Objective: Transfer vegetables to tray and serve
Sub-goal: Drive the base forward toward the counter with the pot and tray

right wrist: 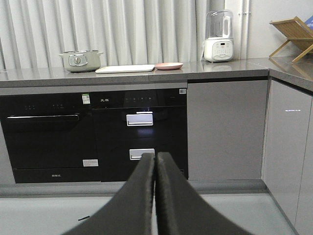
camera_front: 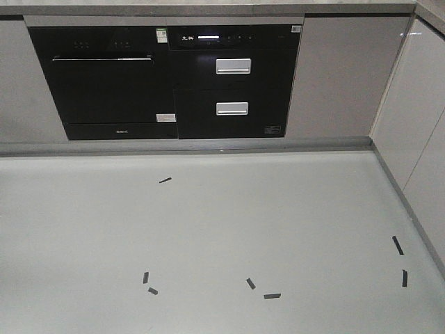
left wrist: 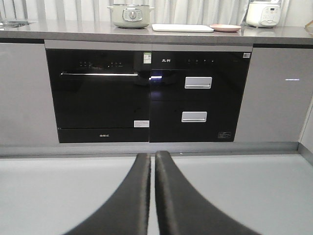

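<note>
Front view: black tape marks [camera_front: 272, 296] on grey floor [camera_front: 208, 229] before built-in oven [camera_front: 104, 83].
Left wrist view: left end effector [left wrist: 152, 156] closed, empty, low before oven. Tray [left wrist: 182, 28] on surface [left wrist: 73, 32] above-right of oven; pink plate [left wrist: 225, 28] further right.
Right wrist view: right end effector [right wrist: 155, 156] closed, empty, right of oven.
</note>
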Controlling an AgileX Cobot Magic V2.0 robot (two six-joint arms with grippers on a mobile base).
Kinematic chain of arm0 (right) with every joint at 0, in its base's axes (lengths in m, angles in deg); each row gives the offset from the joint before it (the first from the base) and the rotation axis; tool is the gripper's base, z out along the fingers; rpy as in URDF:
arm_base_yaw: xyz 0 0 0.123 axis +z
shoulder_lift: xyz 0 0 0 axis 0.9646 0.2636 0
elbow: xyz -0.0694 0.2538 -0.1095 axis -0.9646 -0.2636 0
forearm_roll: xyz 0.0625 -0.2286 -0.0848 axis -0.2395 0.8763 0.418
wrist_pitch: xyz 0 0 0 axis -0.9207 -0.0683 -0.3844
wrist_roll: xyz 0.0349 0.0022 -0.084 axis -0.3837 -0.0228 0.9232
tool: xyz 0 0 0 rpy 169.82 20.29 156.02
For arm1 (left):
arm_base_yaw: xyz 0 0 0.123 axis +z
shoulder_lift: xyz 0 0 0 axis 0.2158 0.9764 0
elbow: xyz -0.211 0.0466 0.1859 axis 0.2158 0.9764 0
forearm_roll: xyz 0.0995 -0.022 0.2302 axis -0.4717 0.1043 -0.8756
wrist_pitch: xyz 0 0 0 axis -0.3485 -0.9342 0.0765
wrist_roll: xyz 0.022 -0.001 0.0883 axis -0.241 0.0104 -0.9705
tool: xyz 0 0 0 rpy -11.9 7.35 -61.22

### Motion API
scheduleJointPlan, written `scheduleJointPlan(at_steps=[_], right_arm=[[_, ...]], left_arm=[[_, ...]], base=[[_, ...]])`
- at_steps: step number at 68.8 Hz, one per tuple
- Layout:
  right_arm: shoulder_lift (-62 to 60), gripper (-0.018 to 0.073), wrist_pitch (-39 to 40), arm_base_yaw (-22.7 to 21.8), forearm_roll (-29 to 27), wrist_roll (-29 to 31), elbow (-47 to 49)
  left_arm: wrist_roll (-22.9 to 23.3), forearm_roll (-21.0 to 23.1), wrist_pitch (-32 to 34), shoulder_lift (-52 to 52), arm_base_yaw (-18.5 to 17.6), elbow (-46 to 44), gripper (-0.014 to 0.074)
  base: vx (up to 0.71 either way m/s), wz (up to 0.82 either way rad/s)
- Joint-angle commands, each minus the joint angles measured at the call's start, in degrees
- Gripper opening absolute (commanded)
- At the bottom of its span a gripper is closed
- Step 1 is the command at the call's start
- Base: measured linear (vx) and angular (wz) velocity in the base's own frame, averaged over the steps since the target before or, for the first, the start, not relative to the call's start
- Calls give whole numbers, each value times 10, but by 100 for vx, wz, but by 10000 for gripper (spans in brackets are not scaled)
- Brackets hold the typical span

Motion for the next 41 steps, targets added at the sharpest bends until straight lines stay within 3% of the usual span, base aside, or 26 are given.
scheduleJointPlan(at_steps=[1, 41], right_arm=[[-3, -3, 45, -4, 3, 0, -9], [-3, -3, 45, -4, 3, 0, -9]], left_arm=[[5, 0, 41, -8, 0, 12, -6], [5, 0, 41, -8, 0, 12, -6]], base=[[0, 0], [0, 0]])
